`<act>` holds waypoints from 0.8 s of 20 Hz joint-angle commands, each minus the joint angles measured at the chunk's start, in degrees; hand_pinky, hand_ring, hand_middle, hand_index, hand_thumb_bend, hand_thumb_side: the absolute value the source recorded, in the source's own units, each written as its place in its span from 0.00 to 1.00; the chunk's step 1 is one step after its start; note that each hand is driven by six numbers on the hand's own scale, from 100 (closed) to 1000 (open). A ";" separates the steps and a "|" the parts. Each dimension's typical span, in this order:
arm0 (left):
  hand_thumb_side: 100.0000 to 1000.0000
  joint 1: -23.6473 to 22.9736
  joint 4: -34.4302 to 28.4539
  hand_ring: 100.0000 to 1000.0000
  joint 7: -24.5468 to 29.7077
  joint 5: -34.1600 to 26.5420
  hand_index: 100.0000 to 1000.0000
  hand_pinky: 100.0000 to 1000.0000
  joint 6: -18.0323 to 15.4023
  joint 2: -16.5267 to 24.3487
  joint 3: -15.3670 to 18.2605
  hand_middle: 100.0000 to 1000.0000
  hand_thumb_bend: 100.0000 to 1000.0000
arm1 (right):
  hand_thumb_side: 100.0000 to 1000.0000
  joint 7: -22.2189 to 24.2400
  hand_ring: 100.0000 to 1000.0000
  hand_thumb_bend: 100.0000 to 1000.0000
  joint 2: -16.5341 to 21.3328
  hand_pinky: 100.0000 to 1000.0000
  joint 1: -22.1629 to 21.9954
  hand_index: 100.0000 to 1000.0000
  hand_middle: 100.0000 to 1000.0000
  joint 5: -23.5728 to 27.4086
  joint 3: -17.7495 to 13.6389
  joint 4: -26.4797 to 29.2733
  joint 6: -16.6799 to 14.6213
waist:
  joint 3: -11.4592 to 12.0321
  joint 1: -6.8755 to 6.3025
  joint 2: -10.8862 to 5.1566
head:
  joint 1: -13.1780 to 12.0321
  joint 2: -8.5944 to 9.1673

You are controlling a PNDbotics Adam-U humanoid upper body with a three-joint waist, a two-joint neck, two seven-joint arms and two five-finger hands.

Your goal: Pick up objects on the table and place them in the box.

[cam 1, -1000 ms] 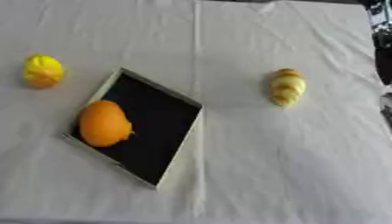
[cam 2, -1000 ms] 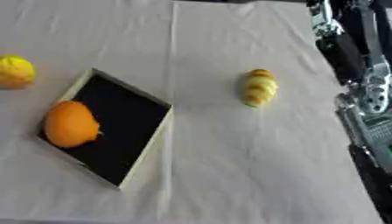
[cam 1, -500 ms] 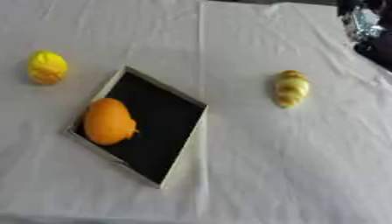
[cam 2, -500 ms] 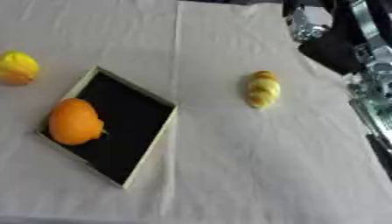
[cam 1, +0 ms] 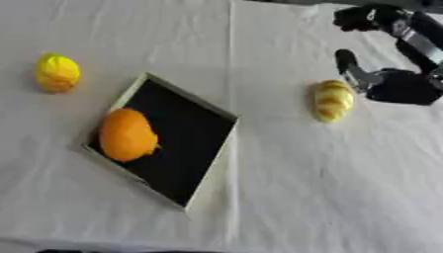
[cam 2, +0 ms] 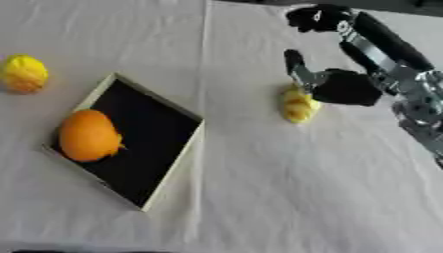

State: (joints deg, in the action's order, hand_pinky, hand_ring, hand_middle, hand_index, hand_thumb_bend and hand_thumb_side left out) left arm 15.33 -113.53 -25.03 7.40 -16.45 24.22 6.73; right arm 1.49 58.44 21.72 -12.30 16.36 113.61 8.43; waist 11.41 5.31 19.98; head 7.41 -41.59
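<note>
Even, bright, diffuse light on the white tablecloth (cam 1: 286,197); shadows faint. Both views are soft throughout. My right hand (cam 2: 333,81) is blurred, as are the edges of the box (cam 1: 212,111). No glare.

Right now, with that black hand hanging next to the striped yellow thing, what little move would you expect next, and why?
Probably the right hand lowers a little and curls its open fingers round the striped yellow object. The hand hangs just beside that object and holds nothing. The box already holds the orange fruit, so this is the nearest thing left on the white cloth.
</note>
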 commanded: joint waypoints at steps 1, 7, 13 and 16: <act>0.32 0.85 -1.07 0.81 0.46 -0.33 0.85 0.79 -0.10 1.19 -0.12 0.77 0.14 | 0.40 2.92 0.87 0.04 6.89 0.90 0.09 0.93 0.84 -3.26 1.33 0.98 0.70 | 0.27 -0.50 -0.87 | 0.76 -0.04; 0.32 1.23 -1.07 0.81 0.86 -0.83 0.85 0.79 -0.16 0.81 -0.35 0.77 0.14 | 0.28 8.37 0.90 0.18 11.25 0.93 -2.18 0.92 0.84 -5.82 0.40 0.98 2.27 | 0.84 -0.91 -0.52 | 1.48 0.11; 0.32 1.24 -1.07 0.81 1.17 -1.01 0.85 0.79 -0.10 0.74 -0.50 0.77 0.14 | 0.34 21.11 0.92 0.27 10.57 0.95 0.20 0.94 0.85 -5.91 -1.64 0.98 7.91 | 0.67 -1.07 -0.41 | 1.40 0.06; 0.32 1.20 -1.07 0.81 1.22 -1.06 0.85 0.79 -0.06 0.72 -0.54 0.77 0.14 | 0.35 24.59 0.92 0.27 10.12 0.95 1.02 0.94 0.85 -7.11 -2.01 0.98 10.17 | 0.64 -1.17 -0.33 | 1.35 0.10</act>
State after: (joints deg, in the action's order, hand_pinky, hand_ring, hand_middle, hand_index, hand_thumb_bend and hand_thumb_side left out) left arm 15.91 -113.53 -24.01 6.52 -16.43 24.14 6.18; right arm 24.41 67.30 22.05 -18.71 15.58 113.77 17.78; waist 12.11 4.49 20.53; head 8.73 -41.59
